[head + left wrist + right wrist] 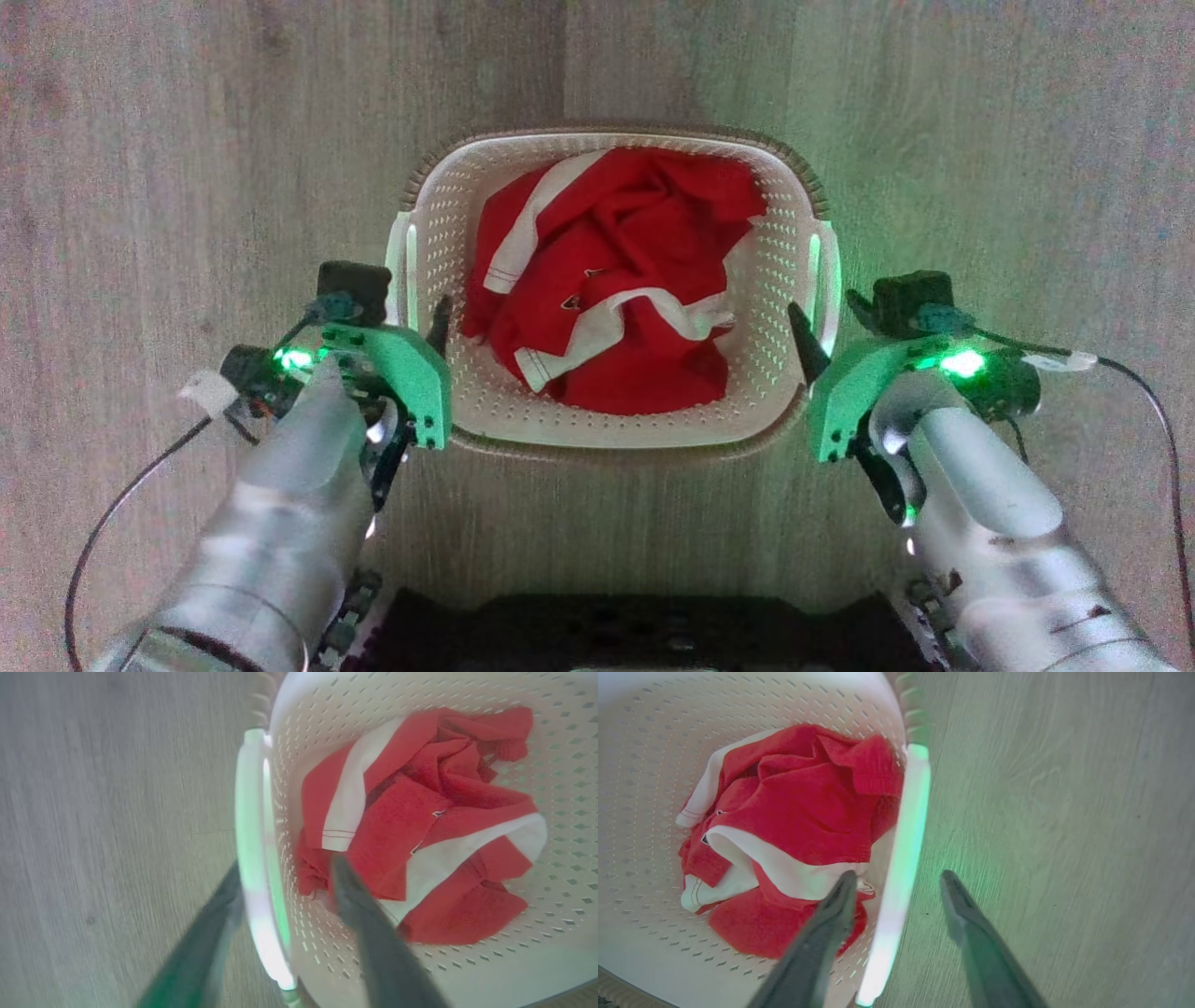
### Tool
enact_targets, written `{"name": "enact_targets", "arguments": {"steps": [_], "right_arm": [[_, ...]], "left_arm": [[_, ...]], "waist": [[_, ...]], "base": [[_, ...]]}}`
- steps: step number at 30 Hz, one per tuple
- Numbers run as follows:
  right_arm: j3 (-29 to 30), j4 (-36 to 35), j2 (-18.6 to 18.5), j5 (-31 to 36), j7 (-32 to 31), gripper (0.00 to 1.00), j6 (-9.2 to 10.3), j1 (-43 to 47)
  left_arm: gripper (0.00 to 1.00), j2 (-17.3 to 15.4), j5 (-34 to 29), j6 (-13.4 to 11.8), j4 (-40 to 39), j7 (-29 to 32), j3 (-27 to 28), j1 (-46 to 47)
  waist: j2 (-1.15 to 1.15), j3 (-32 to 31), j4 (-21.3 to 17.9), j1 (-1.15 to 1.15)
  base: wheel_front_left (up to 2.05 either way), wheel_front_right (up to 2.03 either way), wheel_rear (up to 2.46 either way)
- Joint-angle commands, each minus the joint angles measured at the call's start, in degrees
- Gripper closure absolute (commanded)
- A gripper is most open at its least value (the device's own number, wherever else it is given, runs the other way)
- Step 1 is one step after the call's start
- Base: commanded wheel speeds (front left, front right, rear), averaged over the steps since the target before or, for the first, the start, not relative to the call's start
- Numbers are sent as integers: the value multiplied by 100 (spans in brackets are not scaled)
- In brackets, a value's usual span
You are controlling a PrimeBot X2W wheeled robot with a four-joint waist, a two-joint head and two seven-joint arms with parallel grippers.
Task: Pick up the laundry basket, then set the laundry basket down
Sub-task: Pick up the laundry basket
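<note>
The laundry basket (448,233), cream-white and perforated with a brown rim, stands on the floor in front of me. My left gripper (420,322) is open at the basket's left side handle (403,271), one finger inside the basket and one outside. In the left wrist view the left gripper (286,870) straddles the white handle (250,812) beside the basket wall (560,765). My right gripper (826,313) is open in the same way around the right handle (826,271). In the right wrist view the right gripper (899,875) straddles that handle (908,812) next to the basket wall (644,742).
A crumpled red garment with white stripes (616,280) lies inside the basket. Pale wood floor (187,140) surrounds the basket on all sides. My dark base (635,635) sits just below the basket, and thin cables (1158,420) hang off both wrists.
</note>
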State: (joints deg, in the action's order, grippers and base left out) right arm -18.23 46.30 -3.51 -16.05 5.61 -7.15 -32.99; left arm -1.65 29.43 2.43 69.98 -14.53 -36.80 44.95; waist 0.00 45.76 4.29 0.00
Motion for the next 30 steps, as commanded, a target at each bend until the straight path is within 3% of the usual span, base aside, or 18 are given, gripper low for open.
{"name": "enact_targets", "arguments": {"steps": [1, 2, 3, 21, 30], "right_arm": [[-141, -49, 63, -24, -17, 100, -34, 150], [-157, -48, 63, -21, -23, 100, -34, 149], [-166, -47, 63, -23, -26, 100, -34, 149], [-110, 5, 63, -74, -74, 100, -34, 127], [-192, 100, 63, -210, -256, 100, -34, 37]], "left_arm": [[30, -122, 50, -15, 20, -47, 47, -24], [61, -122, 79, -8, 23, -47, 20, -18], [100, -122, 110, 2, 24, -47, -6, -11], [100, -122, 381, 33, 32, -47, -350, 64], [100, -122, 378, 181, 224, -39, -575, 71]], "waist": [[0, 7, 8, 0], [0, 14, 13, 0], [0, 19, 17, 0], [0, -72, 11, 0], [0, -289, -24, 0]], "base": [[0, 0, 0], [0, 0, 0], [0, 0, 0], [0, 0, 0], [0, 0, 0]]}}
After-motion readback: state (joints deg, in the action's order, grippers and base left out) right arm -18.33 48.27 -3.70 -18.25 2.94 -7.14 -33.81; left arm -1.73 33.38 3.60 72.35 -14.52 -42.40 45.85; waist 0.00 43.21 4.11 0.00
